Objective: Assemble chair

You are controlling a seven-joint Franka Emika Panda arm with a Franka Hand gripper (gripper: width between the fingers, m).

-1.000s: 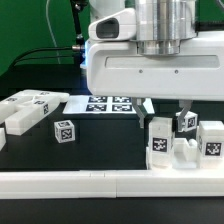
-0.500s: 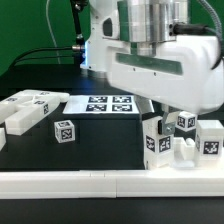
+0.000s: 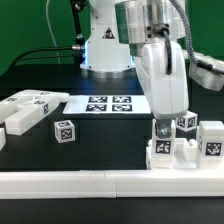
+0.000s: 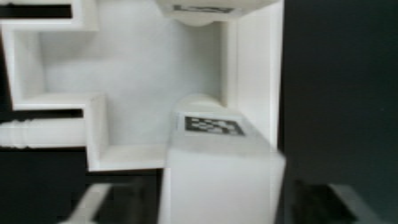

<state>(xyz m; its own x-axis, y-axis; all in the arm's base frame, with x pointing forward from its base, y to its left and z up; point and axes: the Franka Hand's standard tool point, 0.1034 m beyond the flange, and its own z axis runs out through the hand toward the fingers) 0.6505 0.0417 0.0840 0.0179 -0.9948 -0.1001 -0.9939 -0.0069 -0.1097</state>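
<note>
My arm leans down over the counter, and my pincer hangs at a cluster of white parts. That cluster lies to the exterior view's right of the marker board and nearer the camera than it. The chair is not one piece. Three tagged blocks of it stand close together in that cluster on a low white base, and my pincer sits right over the tagged block closest to the marker board.

The rest of the chair lies on the other side of the marker board, toward the exterior view's left:
- a flat panel just beside the board
- a longer block nearer the camera than the panel
- a small tagged cube lying apart from both

The long white border rail runs along the counter's near edge, well in front of the marker board.

My wrist view shows a white stepped panel from above. A tagged bar runs from it toward the camera, between two dark shapes low in the picture. I cannot tell whether my pincer grips that bar or only straddles it, but its jaws stand partly open.
</note>
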